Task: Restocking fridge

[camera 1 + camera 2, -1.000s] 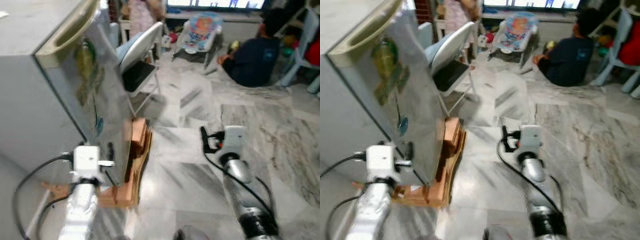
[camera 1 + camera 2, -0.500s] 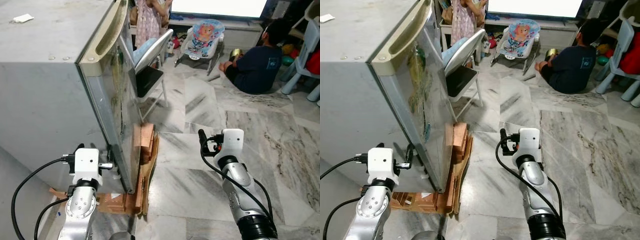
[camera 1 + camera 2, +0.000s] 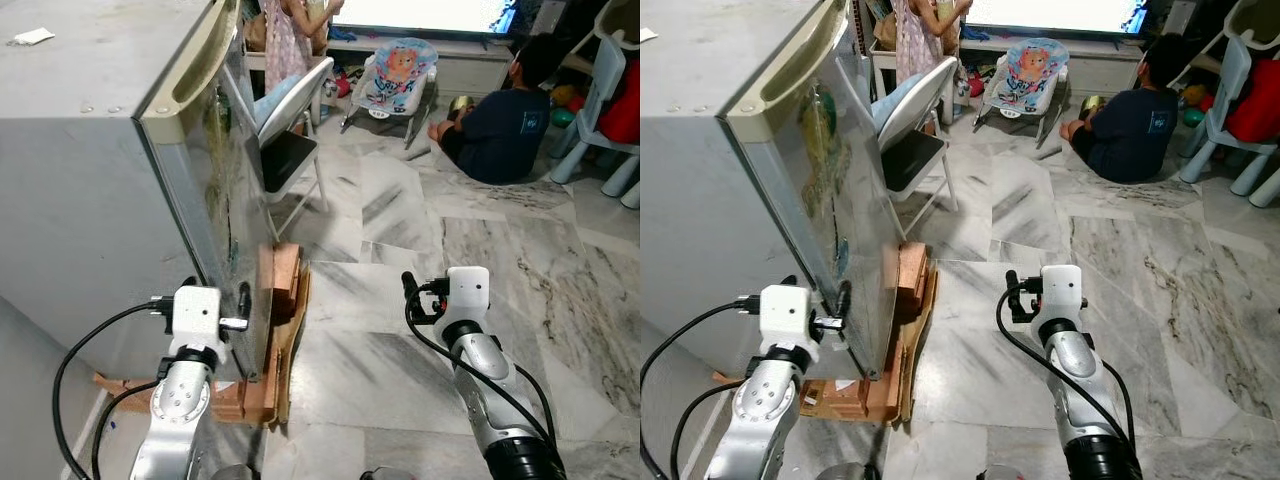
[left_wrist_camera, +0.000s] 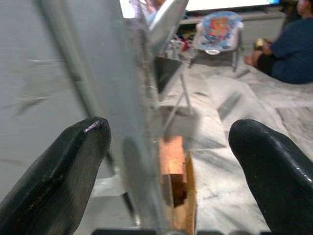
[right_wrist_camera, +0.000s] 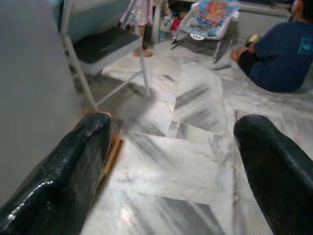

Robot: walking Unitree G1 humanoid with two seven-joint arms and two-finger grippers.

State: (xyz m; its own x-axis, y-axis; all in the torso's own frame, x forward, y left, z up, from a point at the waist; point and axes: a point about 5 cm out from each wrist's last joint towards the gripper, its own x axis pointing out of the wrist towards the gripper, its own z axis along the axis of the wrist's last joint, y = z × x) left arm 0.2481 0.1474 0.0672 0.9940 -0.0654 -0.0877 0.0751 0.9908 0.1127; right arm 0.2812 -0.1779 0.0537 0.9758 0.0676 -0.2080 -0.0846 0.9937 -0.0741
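Two fingers of the left hand (image 4: 161, 161) are spread astride the fridge door (image 3: 215, 190) edge, grasping nothing; they should be closed squarely before pulling.

The right hand (image 5: 171, 161) is held released.

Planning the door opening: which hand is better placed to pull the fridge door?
Left. The left hand is open with its fingers either side of the fridge door edge, per the left wrist view. The right hand hangs open over bare floor.

Head cameras look down; the left wrist camera faces the fridge (image 3: 120, 170), the right one mostly floor.
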